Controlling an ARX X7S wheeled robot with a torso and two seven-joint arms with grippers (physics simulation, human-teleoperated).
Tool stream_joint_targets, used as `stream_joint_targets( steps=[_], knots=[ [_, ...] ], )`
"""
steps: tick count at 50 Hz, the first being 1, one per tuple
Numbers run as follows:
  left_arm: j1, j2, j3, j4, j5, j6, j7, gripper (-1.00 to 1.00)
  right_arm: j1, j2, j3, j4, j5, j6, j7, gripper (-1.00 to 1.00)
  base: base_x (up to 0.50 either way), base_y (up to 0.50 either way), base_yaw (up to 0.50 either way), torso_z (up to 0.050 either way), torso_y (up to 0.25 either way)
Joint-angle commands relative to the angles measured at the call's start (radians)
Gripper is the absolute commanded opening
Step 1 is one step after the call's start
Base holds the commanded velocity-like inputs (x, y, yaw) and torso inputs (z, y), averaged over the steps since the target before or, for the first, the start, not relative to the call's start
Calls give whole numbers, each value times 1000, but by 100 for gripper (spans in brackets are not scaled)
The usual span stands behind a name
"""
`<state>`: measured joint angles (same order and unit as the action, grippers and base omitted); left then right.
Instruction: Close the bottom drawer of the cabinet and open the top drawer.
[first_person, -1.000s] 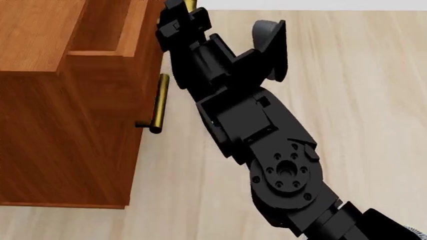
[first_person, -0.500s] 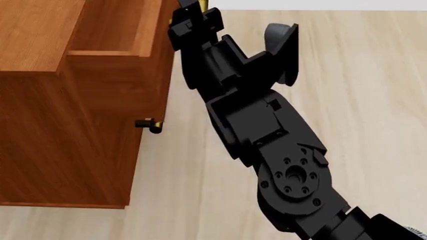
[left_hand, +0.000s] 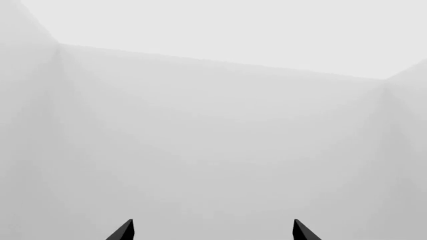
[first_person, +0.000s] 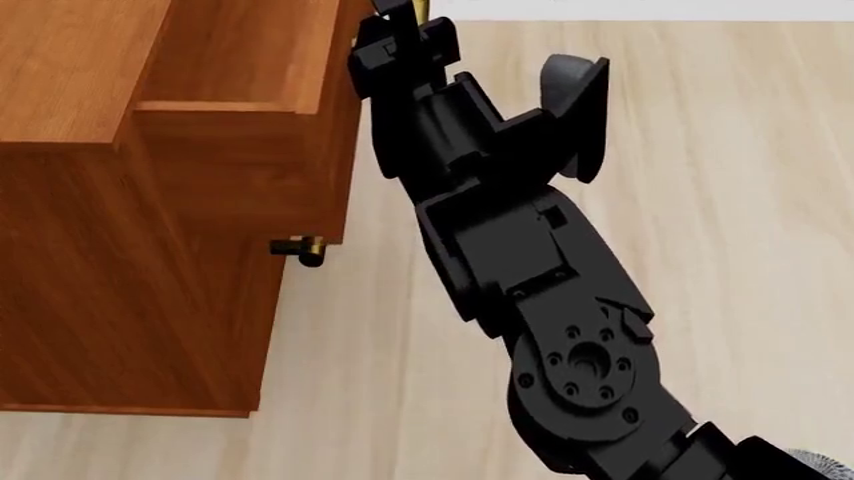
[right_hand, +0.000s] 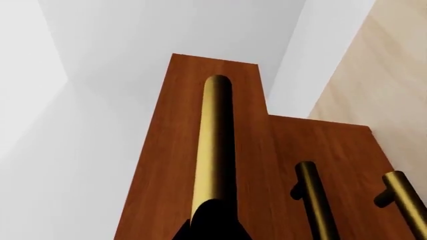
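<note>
- Pale wood plank floor (first_person: 747, 200) fills the head view; a white wall strip shows along its far edge. No table is in view; the unit stands on the floor.
- At the left of the head view stands the cabinet (first_person: 120, 330), reddish-brown wood, seen from above and to one side.
- Its top drawer (first_person: 247, 70) is pulled out from the body: the open box interior is visible, and the drawer front projects beyond the fronts below it.
- Just below that front, only the near end of one lower brass handle (first_person: 304, 248) shows, close to the cabinet face. Judgement: no lower drawer projects, so the bottom drawer (right_hand: 393, 165) appears shut; its own front cannot be separated from the middle one in the head view.
- The right wrist view shows the top drawer's brass bar (right_hand: 215, 145) running straight out from the claw, with two further bars (right_hand: 313, 200) set back on the recessed fronts beside it.
- Right claw (first_person: 398, 30): at the top drawer's bar at the upper edge of the head view. A dark fingertip (right_hand: 212, 220) overlaps the bar; the grip appears clamped on the bar, though the jaw gap itself is hidden.
- Left claw (left_hand: 212, 231): aimed at blank grey wall, two tips spread well apart, holding nothing.
- Progress, as a judgement: closing step looks complete; top drawer is part open, and further pull-out may remain.
</note>
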<state>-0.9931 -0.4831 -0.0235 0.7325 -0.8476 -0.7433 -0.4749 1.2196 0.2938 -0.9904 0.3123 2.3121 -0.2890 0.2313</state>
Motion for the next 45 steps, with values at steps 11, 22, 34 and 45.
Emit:
stream_joint_targets(
  steps=[11,22,34,45],
  knots=[
    [-3,-5,5,3,-8,0,-8,100,12,18,128,-9,-101,-66,-41,-100,3,0,0,1,2],
    [-3,-9,5,2,-10,3,-10,100,11,12,134,5,-93,-61,-53,-100,5,0,0,1,1],
    [-2,-9,11,-4,-5,12,-7,100,15,8,131,16,-96,-51,-60,-100,7,0,0,1,0],
    [-4,-11,13,-2,-9,11,-13,100,14,7,132,13,-97,-49,-58,100,7,0,1,1,0]
  ],
)
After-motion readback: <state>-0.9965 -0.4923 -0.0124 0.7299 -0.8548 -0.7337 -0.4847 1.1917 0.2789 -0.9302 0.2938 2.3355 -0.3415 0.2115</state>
